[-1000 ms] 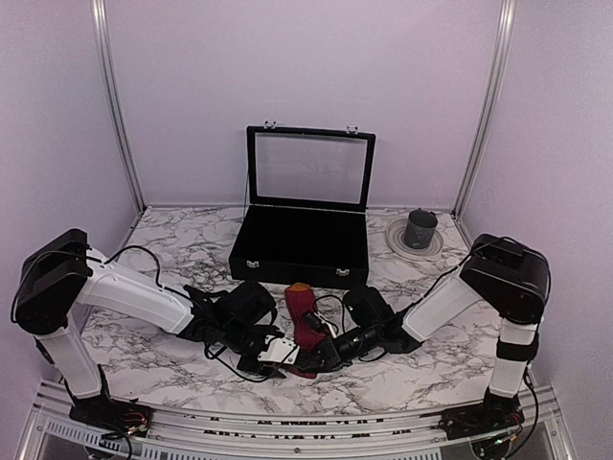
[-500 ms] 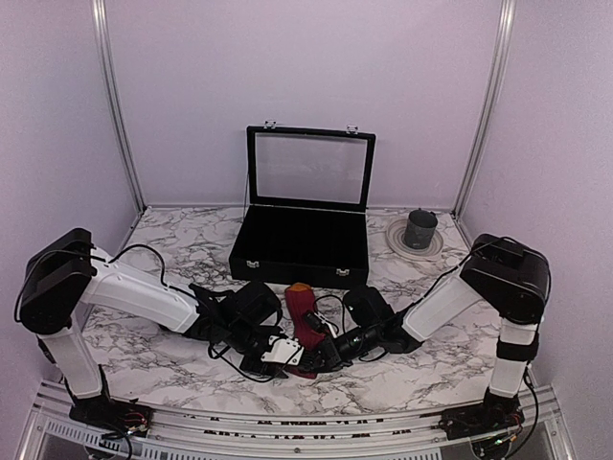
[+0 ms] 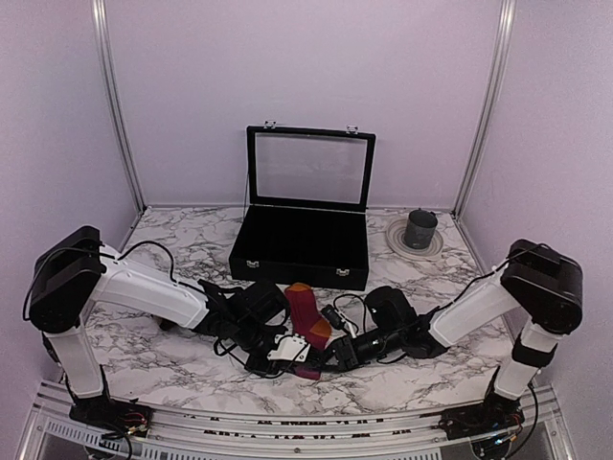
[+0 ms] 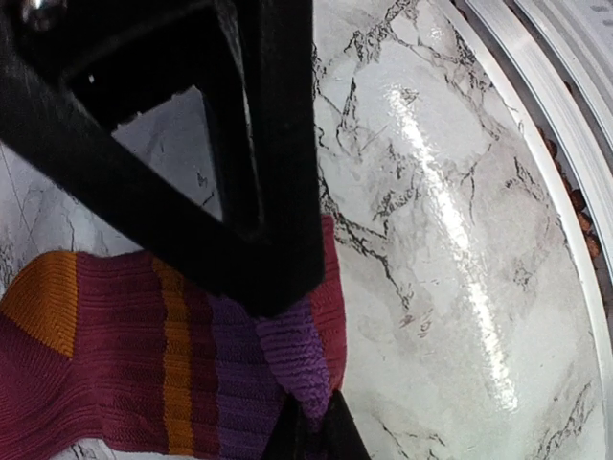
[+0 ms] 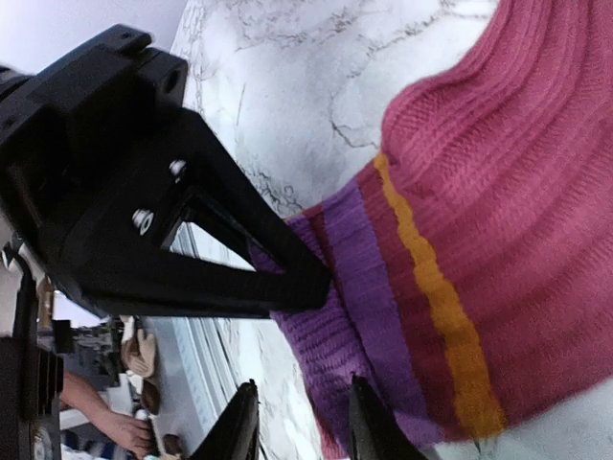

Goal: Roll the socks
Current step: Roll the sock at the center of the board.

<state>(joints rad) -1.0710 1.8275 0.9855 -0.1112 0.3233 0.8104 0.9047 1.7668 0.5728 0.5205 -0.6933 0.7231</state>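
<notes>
Sock (image 4: 115, 364), ribbed magenta knit, orange stripes, purple cuff pinched by left end effector (image 5: 321, 283), right end effector (image 5: 305, 422) parted

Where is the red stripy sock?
In the top view the red stripy sock lies front and centre on the marble table, just before the open black case, with the left hand pinching its purple cuff.

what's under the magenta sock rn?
Only marble table shows around the magenta sock. The left end effector pinches its purple cuff. Whatever lies beneath is covered by fabric.
</notes>
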